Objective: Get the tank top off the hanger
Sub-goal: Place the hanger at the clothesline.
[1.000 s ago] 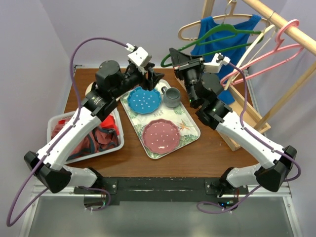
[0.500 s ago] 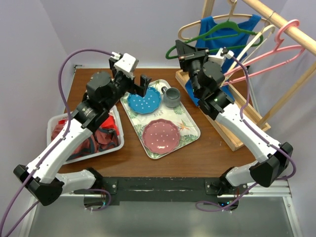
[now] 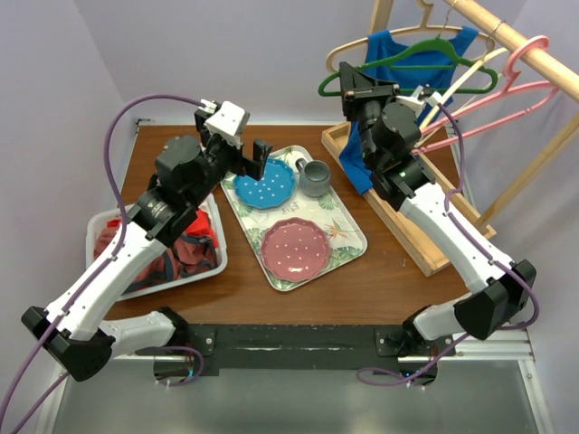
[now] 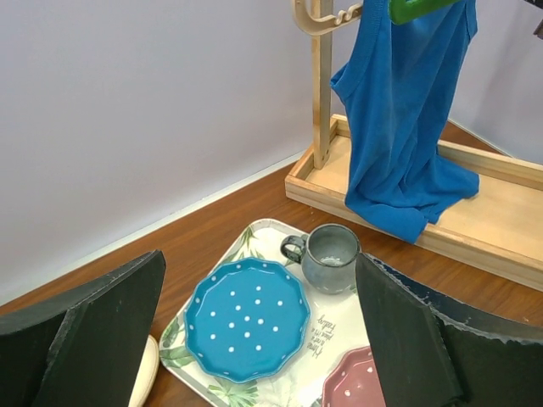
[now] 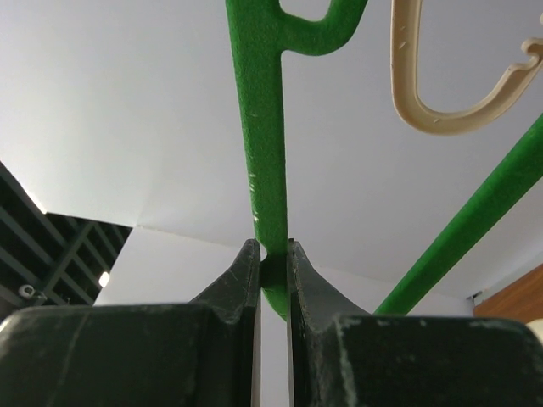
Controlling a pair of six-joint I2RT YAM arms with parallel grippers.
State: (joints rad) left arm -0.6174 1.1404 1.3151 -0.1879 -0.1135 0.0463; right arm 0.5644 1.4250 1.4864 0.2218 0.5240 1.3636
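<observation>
Fingers of the left gripper [image 4: 259, 288] just spread wide, the right gripper [image 5: 273, 263] stays clamped on the green hanger [image 5: 263, 127] at one o'clock, tank top [image 4: 407, 110] still hung.

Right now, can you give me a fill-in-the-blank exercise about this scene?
The right gripper is shut on the ___ hanger.
The left gripper is ___.
The tank top is ___ in colour.
The mug stands on the ___.
Missing words: green; open; blue; tray.
</observation>
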